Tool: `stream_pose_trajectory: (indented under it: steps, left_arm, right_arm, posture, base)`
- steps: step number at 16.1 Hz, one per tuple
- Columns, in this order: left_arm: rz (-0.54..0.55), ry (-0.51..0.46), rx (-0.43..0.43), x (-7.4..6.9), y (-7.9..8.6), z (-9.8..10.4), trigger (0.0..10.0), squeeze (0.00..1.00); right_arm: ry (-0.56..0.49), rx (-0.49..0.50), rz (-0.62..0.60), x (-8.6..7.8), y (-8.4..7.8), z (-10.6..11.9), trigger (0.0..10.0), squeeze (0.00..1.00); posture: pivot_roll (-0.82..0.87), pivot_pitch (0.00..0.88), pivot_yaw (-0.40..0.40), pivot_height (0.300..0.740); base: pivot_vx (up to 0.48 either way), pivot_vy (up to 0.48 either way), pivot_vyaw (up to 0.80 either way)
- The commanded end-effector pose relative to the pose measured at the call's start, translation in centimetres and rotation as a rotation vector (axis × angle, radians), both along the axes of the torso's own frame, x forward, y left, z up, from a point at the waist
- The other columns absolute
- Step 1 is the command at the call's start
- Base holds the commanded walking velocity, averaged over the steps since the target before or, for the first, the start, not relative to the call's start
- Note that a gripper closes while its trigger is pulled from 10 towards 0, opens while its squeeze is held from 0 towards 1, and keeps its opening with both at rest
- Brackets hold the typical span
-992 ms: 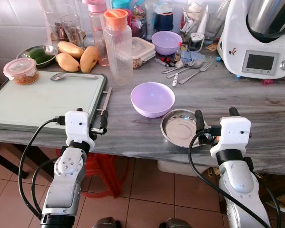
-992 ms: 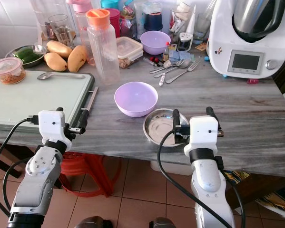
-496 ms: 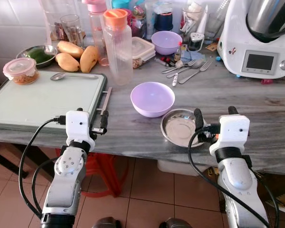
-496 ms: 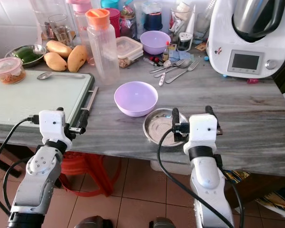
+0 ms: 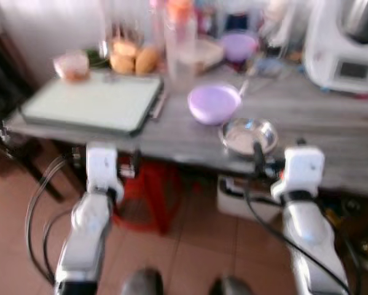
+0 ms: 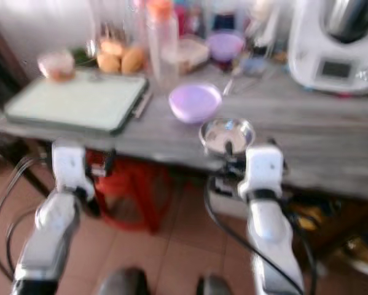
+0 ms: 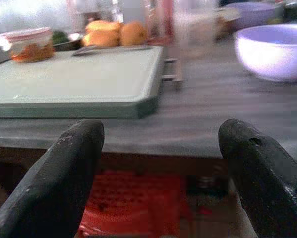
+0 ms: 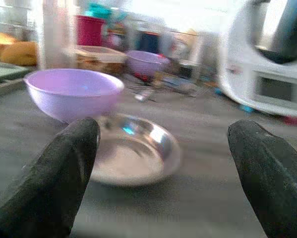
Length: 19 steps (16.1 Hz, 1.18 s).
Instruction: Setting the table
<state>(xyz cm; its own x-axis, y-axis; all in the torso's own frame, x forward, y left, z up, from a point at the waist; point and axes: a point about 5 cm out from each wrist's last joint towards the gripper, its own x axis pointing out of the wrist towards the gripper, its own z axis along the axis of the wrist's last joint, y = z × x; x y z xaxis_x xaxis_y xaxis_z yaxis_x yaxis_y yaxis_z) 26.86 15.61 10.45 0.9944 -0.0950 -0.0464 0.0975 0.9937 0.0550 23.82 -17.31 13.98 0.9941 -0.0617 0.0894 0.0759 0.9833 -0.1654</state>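
1. Nearest the robot, over the tiled floor (image 5: 190, 246) and short of the table edge, both arms are raised. The left gripper (image 7: 158, 163) has its fingers (image 7: 64, 163) spread wide with nothing between them. The right gripper (image 8: 163, 168) is just as wide open and empty.

2. At the near edge of the grey tabletop (image 5: 331, 123), straight ahead of the right gripper, lies the shallow steel dish (image 8: 131, 156). Just behind it, close or perhaps touching, sits the lilac bowl (image 8: 74, 91).

3. Ahead of the left gripper lies the pale green tray (image 7: 74, 79), with a lidded food tub (image 7: 31, 43) and yellow fruit (image 7: 113, 34) beyond it.

4. Farthest back are a clear bottle with an orange cap (image 5: 179, 37), a second purple bowl (image 5: 238, 44) and a white kitchen machine (image 5: 346, 43). The head views are blurred, so finer details are lost.

5. Judging the step: nothing is picked up yet, and the robot stands off from the table. The next move likely calls for backing farther away from the table and turning right, leaving the dish where it is.
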Motion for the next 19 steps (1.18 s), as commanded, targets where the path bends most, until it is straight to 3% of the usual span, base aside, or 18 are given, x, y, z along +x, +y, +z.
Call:
stream_pose_trajectory:
  steps: [1,7,10,19]
  left_arm:
    - [-0.007,-0.013,0.006,0.3,0.0,0.5,10.0,0.00]
    - [-0.027,-0.018,0.011,0.4,-0.2,0.5,10.0,0.00]
    - [-0.122,-0.032,-0.073,0.3,-1.1,0.9,10.0,0.00]
    - [-0.193,-0.041,-0.106,0.4,-1.9,1.2,10.0,0.00]
  right_arm:
    - [-0.006,0.017,0.002,0.1,0.1,0.1,10.0,0.00]
    - [-0.005,0.024,-0.003,0.3,0.1,0.0,10.0,0.00]
    - [0.000,0.039,-0.008,0.6,0.2,-0.1,10.0,0.00]
    - [-0.003,0.044,-0.002,1.3,0.1,0.0,10.0,0.00]
  posture:
    - [-0.05,0.000,0.025,0.740]
    - [-0.04,0.000,0.026,0.740]
    - [-0.04,0.000,0.026,0.740]
    - [-0.05,0.000,0.023,0.740]
  base:
    - [-0.304,0.000,0.00]
    - [-0.291,0.000,0.00]
    - [0.000,0.000,0.00]
    - [0.000,0.000,-0.78]
